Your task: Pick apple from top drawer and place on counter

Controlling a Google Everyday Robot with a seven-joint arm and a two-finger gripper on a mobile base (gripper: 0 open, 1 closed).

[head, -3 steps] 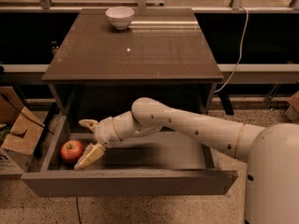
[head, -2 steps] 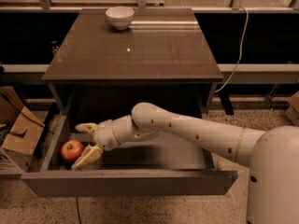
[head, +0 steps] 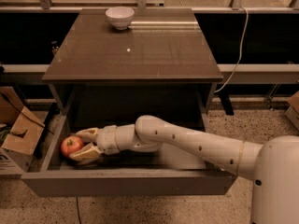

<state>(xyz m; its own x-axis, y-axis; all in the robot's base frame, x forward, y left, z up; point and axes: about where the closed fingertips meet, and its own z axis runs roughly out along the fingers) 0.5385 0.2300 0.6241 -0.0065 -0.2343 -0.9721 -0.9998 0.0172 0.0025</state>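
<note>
The worktop (head: 159, 55) lay above the jaws, which sat low in the open top drawer (head: 126, 188), partly open and holding nothing, to bracket the apple (head: 70, 145) at their tips.

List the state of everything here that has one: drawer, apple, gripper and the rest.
top drawer: pulled open.
apple: resting in the drawer's left end, not lifted.
gripper: partly open, fingers on either side of the apple.
counter: no apple on it yet.
white bowl: upright at the counter's far edge.
cardboard box: on the floor, flaps open.
</note>
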